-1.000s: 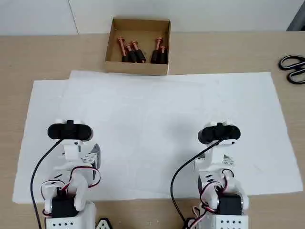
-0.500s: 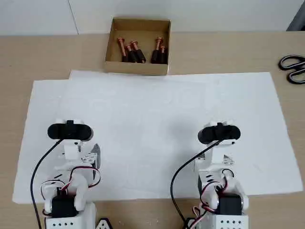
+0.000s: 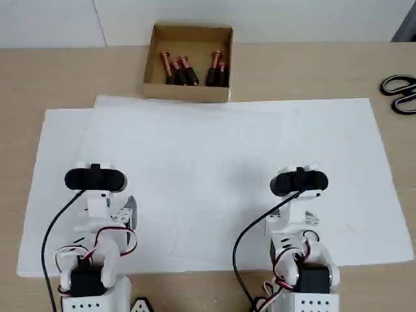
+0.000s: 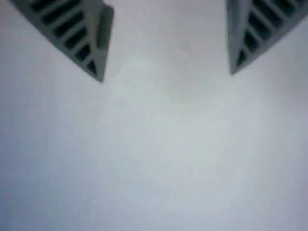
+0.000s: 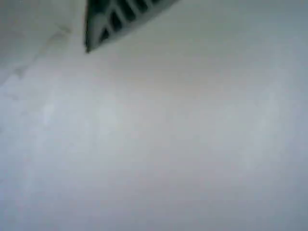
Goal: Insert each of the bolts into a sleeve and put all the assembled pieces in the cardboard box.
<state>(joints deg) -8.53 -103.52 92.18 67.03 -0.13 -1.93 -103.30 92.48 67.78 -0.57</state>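
Two arms sit at the 6 o'clock edge of the surface [image 3: 65,71], both low over a white paper sheet [image 3: 208,162]. At about 7 o'clock is the left arm [image 3: 96,195]; its wrist view shows the left end effector [image 4: 166,73] spread wide, with bare paper between its fingers [image 4: 91,53] and nothing held. Towards 12 o'clock, just beyond the sheet's far edge, stands the cardboard box [image 3: 187,93], and inside it lie what look like five copper bolts [image 3: 184,63], each seated in a dark sleeve [image 3: 193,78]. At about 5 o'clock is the right arm [image 3: 299,195]; I cannot tell how far the right end effector [image 5: 108,24] is open, though nothing shows in its grasp. Scissors [image 3: 400,93] lie at 2 o'clock, well apart. With no loose bolt or sleeve showing on the sheet, the task looks finished, or very nearly so.
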